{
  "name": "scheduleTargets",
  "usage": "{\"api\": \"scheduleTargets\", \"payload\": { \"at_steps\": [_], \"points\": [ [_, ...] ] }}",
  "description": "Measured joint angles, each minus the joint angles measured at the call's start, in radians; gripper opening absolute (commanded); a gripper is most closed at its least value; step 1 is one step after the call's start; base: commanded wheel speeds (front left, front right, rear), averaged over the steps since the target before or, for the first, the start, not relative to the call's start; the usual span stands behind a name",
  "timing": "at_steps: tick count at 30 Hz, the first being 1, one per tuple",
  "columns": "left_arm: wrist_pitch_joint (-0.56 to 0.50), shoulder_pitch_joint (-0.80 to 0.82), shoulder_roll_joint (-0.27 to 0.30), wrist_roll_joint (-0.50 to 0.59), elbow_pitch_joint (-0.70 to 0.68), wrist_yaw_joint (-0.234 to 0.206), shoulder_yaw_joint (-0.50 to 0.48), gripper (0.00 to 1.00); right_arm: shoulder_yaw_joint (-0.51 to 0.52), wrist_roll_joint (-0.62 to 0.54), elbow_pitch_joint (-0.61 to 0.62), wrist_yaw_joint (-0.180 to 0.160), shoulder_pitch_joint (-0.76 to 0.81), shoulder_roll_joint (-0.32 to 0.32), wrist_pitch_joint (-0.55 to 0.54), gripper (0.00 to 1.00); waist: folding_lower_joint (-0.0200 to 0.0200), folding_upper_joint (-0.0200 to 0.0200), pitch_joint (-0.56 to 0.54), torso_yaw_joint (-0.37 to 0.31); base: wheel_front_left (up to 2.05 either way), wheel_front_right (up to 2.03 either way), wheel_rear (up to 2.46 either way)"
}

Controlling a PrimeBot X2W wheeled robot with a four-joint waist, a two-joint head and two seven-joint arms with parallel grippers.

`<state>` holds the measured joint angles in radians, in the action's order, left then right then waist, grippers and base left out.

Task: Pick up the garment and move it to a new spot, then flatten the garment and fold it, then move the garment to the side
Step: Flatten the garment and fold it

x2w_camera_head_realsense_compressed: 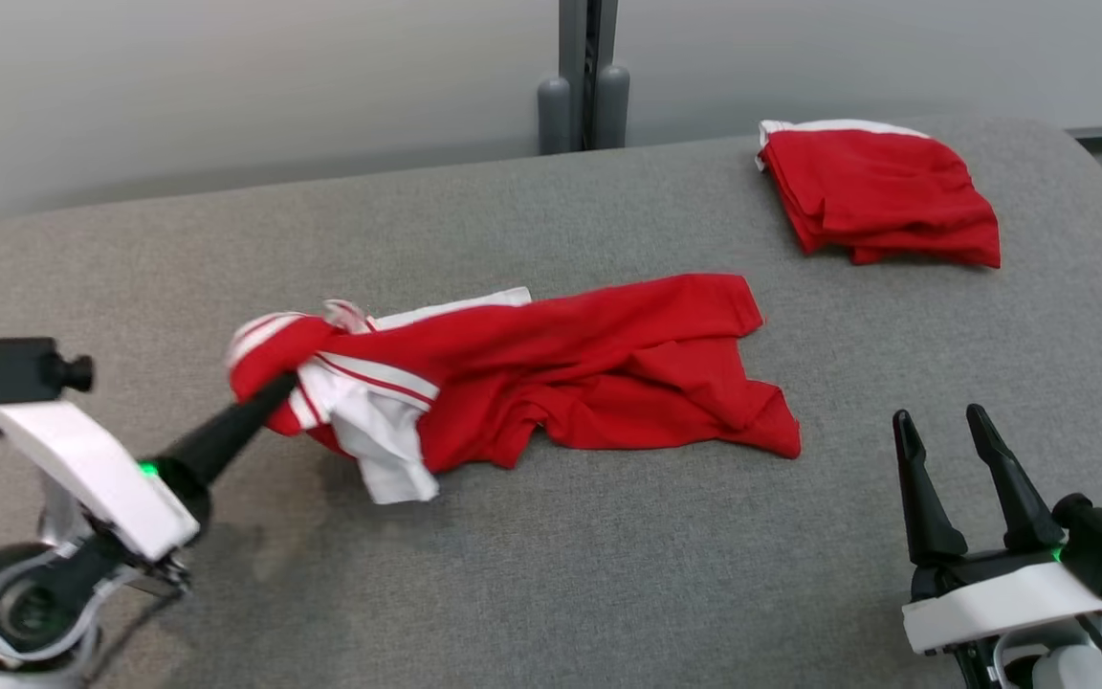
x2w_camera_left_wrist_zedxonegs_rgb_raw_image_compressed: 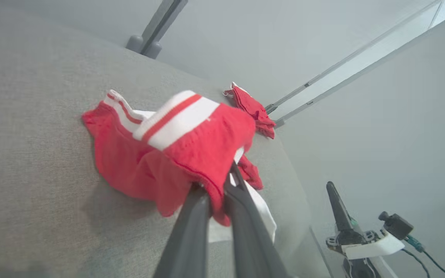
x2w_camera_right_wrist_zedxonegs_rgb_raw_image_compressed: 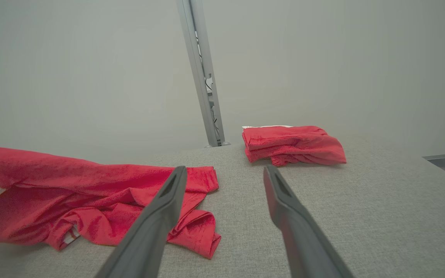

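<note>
Near the grey fabric surface's [x2w_camera_head_realsense_compressed: 551, 574] front right edge, the right gripper [x2w_camera_head_realsense_compressed: 938, 421] sits spread, holding nothing. At left, the left gripper [x2w_camera_head_realsense_compressed: 278, 383] pinches the crumpled red garment's [x2w_camera_head_realsense_compressed: 589, 364] white-striped trim; the cloth sprawls mid-surface. A folded red garment [x2w_camera_head_realsense_compressed: 881, 191] lies by the far right corner.

— What's ahead of the right gripper [x2w_camera_right_wrist_zedxonegs_rgb_raw_image_compressed: 224, 170]?
— Its jaws stand wide apart above the grey table [x2w_camera_right_wrist_zedxonegs_rgb_raw_image_compressed: 381, 204]. To the left lies a rumpled red garment [x2w_camera_right_wrist_zedxonegs_rgb_raw_image_compressed: 91, 185], its striped edge, perhaps a cuff, cut off. Farther back sits a folded red pile [x2w_camera_right_wrist_zedxonegs_rgb_raw_image_compressed: 292, 144].
</note>
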<state>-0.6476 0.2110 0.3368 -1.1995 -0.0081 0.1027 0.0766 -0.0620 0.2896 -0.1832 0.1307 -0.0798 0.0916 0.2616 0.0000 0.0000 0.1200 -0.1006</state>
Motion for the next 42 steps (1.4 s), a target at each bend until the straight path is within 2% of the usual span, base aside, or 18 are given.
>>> {"api": "scheduleTargets", "payload": {
  "at_steps": [5,10,14,22,23,24,25,26,31,35,39,42],
  "points": [
    [-0.098,0.077,0.058,-0.153,0.140,-0.036,-0.102,0.00,0.001,0.000,-0.002,0.000,-0.023,0.000,0.000,1.00,0.0000,0.0000,0.041,-0.014,0.00,0.00,0.00],
    [-0.092,0.156,0.099,-0.184,0.310,-0.052,-0.166,0.00,-0.007,0.001,-0.010,0.000,-0.045,0.002,0.000,1.00,0.0000,0.0000,0.075,-0.028,0.00,0.00,0.00],
    [-0.097,0.189,0.132,-0.157,0.439,-0.033,-0.157,0.00,-0.012,0.002,-0.014,0.000,-0.061,0.005,0.000,1.00,0.0000,0.0000,0.096,-0.039,0.00,0.00,0.00],
    [-0.104,0.225,0.188,-0.119,0.587,0.017,-0.117,0.00,-0.015,0.002,-0.021,0.000,-0.071,0.012,0.000,1.00,0.0000,0.0000,0.105,-0.050,0.00,0.00,0.00],
    [-0.103,0.225,0.189,-0.116,0.596,0.020,-0.112,0.20,-0.013,0.001,-0.022,0.000,-0.071,0.012,0.000,1.00,0.0000,0.0000,0.103,-0.049,0.00,0.00,0.00],
    [-0.100,0.225,0.187,-0.116,0.600,0.020,-0.107,0.46,-0.013,0.001,-0.024,0.000,-0.071,0.012,0.000,1.00,0.0000,0.0000,0.100,-0.047,0.00,0.00,0.00],
    [-0.100,0.226,0.183,-0.116,0.603,0.021,-0.100,0.97,-0.012,0.001,-0.026,0.000,-0.069,0.012,0.000,1.00,0.0000,0.0000,0.096,-0.044,0.00,0.00,0.00],
    [-0.097,0.226,0.180,-0.116,0.608,0.024,-0.095,1.00,-0.015,0.000,-0.028,0.000,-0.069,0.012,0.000,1.00,0.0000,0.0000,0.091,-0.041,0.00,0.00,0.00],
    [-0.065,0.228,0.188,-0.097,0.568,0.024,-0.057,1.00,-0.024,0.000,-0.035,0.000,-0.065,0.014,0.000,1.00,0.0000,0.0000,0.059,-0.026,0.00,0.00,0.00],
    [-0.034,0.217,0.216,-0.055,0.510,0.026,-0.018,1.00,-0.025,0.000,-0.044,0.000,-0.052,0.019,0.000,1.00,0.0000,0.0000,0.033,-0.015,0.00,0.00,0.00],
    [0.060,0.178,0.252,0.020,0.417,0.026,0.036,1.00,-0.026,0.002,-0.048,0.000,-0.036,0.023,0.000,1.00,0.0000,0.0000,-0.007,0.002,0.00,0.00,0.00],
    [0.147,0.146,0.248,0.057,0.337,0.026,0.060,1.00,-0.024,0.004,-0.050,0.000,-0.021,0.025,0.000,1.00,0.0000,0.0000,-0.040,0.015,0.00,0.00,0.00]
  ]
}}
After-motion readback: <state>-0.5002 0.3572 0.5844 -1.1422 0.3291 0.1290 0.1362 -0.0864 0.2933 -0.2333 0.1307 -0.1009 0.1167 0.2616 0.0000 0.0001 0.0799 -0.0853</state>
